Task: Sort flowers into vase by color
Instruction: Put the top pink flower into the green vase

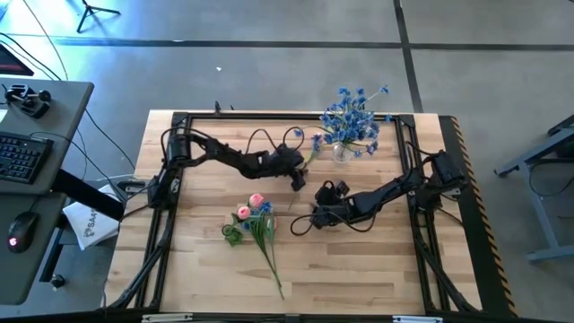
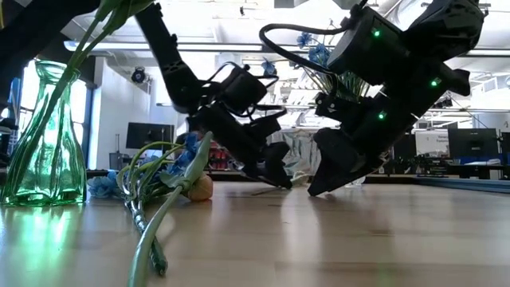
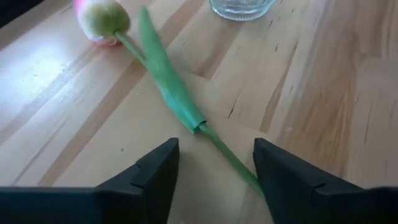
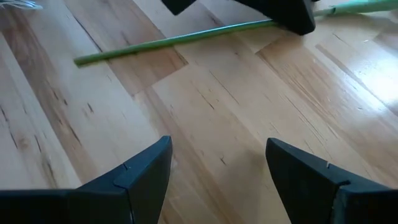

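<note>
Left wrist view: pink tulip (image 3: 102, 17) lies flat on the table (image 3: 323, 124), its stem (image 3: 230, 155) running diagonally from the bud near the clear vase (image 3: 241, 7) down between the left gripper (image 3: 216, 165) fingers, half open, gripping nothing. Right gripper (image 4: 217, 165) sits close by at the stem's cut end, wide open and empty; left is nearer.

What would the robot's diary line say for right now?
left claw open over pink tulip stem | right claw open, empty | blue flowers in vase
</note>
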